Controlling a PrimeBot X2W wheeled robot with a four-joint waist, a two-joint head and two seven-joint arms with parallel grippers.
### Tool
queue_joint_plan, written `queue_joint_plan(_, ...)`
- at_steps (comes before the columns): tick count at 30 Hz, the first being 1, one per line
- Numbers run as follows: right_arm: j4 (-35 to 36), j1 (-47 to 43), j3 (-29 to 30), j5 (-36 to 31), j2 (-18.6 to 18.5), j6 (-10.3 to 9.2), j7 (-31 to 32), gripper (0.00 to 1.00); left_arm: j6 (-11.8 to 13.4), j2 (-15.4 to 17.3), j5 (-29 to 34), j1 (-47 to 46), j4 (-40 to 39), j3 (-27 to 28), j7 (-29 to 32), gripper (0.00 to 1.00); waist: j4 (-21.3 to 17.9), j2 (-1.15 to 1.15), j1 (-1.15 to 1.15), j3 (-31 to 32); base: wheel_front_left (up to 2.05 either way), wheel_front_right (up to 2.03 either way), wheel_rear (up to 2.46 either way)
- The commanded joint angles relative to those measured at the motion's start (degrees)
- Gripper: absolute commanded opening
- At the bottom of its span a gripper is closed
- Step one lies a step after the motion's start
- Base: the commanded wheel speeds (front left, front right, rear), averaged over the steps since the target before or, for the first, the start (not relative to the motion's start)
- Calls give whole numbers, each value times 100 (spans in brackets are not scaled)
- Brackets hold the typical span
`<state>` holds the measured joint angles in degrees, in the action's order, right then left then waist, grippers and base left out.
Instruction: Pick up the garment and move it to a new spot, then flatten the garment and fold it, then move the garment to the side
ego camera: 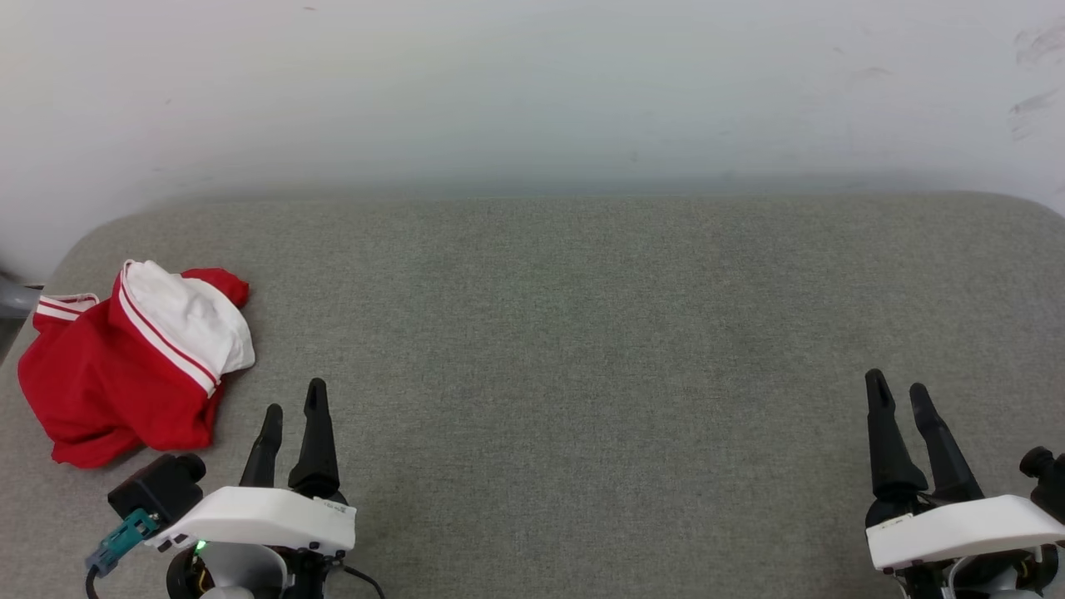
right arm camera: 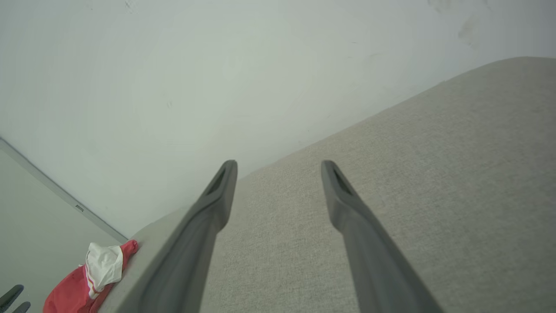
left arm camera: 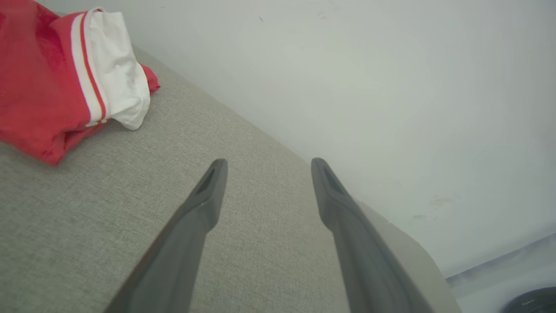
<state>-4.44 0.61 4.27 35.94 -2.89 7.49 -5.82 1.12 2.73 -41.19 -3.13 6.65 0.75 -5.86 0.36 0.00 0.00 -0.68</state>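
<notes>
**Task item.** The garment (ego camera: 108,374) lies crumpled in a heap at the left edge of the grey fabric surface (ego camera: 582,333), toward its far left corner. Red cloth, one white sleeve and red-and-white striped trim face up.

**Pincers.** The left pincer (ego camera: 294,398) sits at the near edge of the surface, just beside the garment and not touching it. Its fingers are spread and it grasps nothing. The right pincer (ego camera: 897,383) sits at the near edge toward the right corner, well apart from the garment, likewise released and empty.

**Differences between views.**
- Head view: takes in both pincers, the garment and the far edge against a scuffed white wall (ego camera: 532,83). It also shows a black module (ego camera: 158,487) and a teal connector (ego camera: 121,541) on the left wrist.
- Left wrist view: the left pincer (left arm camera: 269,163) stands over bare fabric, with the garment (left arm camera: 43,87) close at upper left. A dark rounded object (left arm camera: 532,302) shows below the surface's edge at lower right.
- Right wrist view: the right pincer (right arm camera: 279,163) points along the surface, and the garment (right arm camera: 74,291) appears small at the far left edge. Two dark fingertips (right arm camera: 11,297) show beyond it; which arm they belong to cannot be told.

**Writing.** A small marking (ego camera: 894,522) on the right wrist housing is too small to read.
</notes>
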Motion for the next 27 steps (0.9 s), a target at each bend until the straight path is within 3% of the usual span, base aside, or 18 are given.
queue_joint_plan(1, 79, -1, -19, -273, -2, 0, -73, 100, 39, 14, 222, -10, -73, -28, -77, 100, -1, 0, 0, -2, 0, 0, 0)
queue_joint_plan(27, 105, -139, -20, -1971, 0, 0, -453, 100, 202, 17, 1968, 87, -39, -304, -458, 100, 12, 0, 0, -11, 0, 0, 0)
